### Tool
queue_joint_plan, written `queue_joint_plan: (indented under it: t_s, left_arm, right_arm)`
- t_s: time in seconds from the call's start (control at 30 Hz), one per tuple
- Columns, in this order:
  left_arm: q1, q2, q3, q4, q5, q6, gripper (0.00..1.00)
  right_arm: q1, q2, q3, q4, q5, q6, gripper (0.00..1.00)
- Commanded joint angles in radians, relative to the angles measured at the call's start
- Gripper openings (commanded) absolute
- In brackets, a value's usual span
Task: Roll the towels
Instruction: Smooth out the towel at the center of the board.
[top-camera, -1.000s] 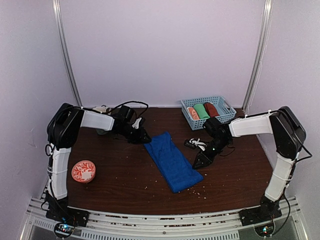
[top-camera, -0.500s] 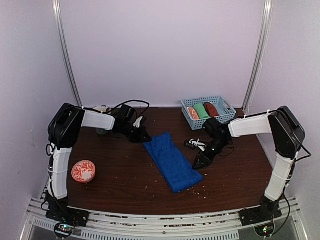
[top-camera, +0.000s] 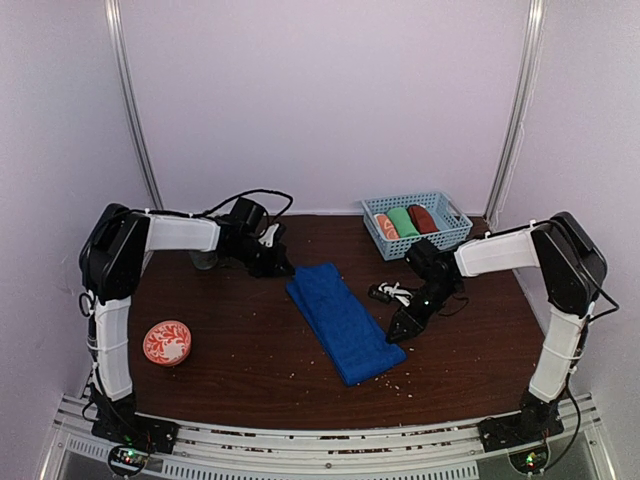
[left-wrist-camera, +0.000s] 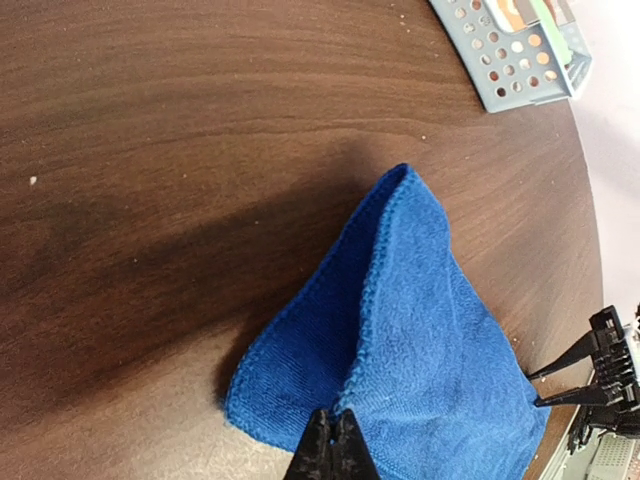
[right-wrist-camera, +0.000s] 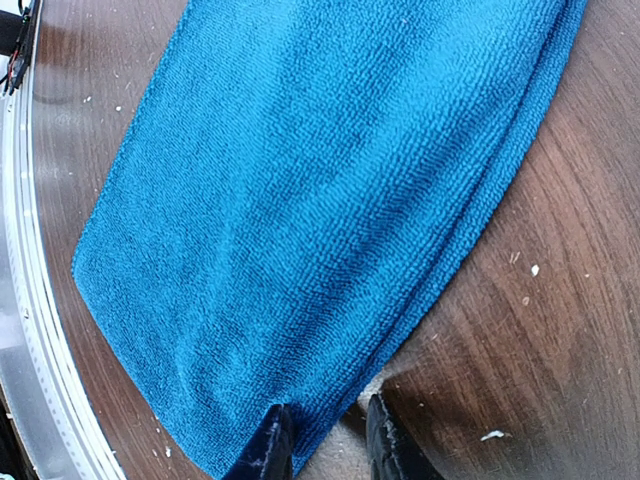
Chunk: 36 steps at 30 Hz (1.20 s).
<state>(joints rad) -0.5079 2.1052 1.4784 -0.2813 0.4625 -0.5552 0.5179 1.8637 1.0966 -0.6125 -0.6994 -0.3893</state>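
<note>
- My left claw (top-camera: 277, 266) is pressed together, and from my left wrist its tips (left-wrist-camera: 332, 450) meet right on the hem of the blue towel (left-wrist-camera: 420, 330), pinching that edge.
- From those tips the cloth rises in a ridge that runs away to the towel's far corner, so this end sits tented instead of flat.
- From above, the blue towel (top-camera: 340, 320) lies as a long strip across the middle of the brown surface (top-camera: 250, 340). It runs on a slant from far left to near right.
- My left claw is at the towel's far left corner, and my right claw (top-camera: 400, 325) is at its right long edge, near the near end.
- My right claw (right-wrist-camera: 325, 445) is spread part way. One finger rests on the blue towel (right-wrist-camera: 330, 190) and the other stands on bare wood just beside the folded edge, so the edge sits between them.
- A sliver of shadowed surface shows between the cloth and that outer finger, so I am straddling the edge rather than clamping it.
- The near end of the towel lies flat, with its layers stacked along the right edge.
- The rust-brown towel (top-camera: 423, 217) is rolled up in the pale blue basket (top-camera: 432, 244) at the far right of the surface.
- A green roll (top-camera: 402, 221) lies next to it there, and an orange-and-white roll (top-camera: 385, 226) beyond that.
- A red patterned bowl (top-camera: 166, 342) sits near the left edge, well apart from the towel.
- Pale crumbs (top-camera: 392, 381) are scattered on the surface by the towel's near end.
</note>
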Motion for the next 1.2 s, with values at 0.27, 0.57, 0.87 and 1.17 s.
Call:
queue_joint_plan:
  t_s: [0.27, 0.57, 0.87, 1.17]
  left_arm:
    - [0.004, -0.022, -0.053, -0.104, -0.073, 0.036, 0.0]
    - [0.012, -0.014, -0.025, -0.045, -0.134, 0.053, 0.09]
    - [-0.036, -0.109, 0.013, 0.021, -0.081, 0.097, 0.19]
    - [-0.137, 0.02, 0.08, 0.017, 0.051, 0.092, 0.01]
  right_arm:
    - [0.002, 0.01, -0.011, 0.0, 0.011, 0.002, 0.27]
    - [0.003, -0.017, 0.006, -0.036, -0.01, -0.013, 0.27]
    - [0.013, -0.176, -0.054, -0.056, 0.034, -0.086, 0.31]
    - [0.092, -0.16, -0.122, -0.038, 0.102, -0.124, 0.25]
